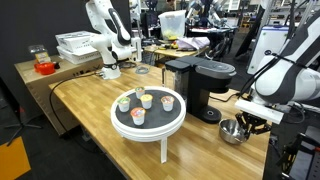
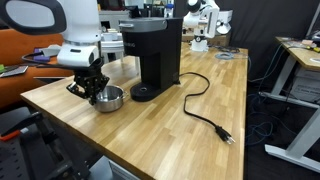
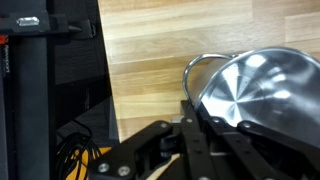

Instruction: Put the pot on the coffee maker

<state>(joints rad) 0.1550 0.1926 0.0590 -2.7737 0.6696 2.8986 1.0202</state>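
Grasp step: gripper [image 2: 88, 89] sits at the pot [image 2: 108, 98] rim, and the jaws are clamped on it. Next: lift, set it on the coffee maker [image 2: 155, 55] base.

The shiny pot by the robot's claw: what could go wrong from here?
1. The gripper sits at the thin, smooth rim of the pot, so the pot might slip or tip when lifted.
2. The base plate of the coffee maker lies under its overhanging head, so the pot could knock the machine going in.
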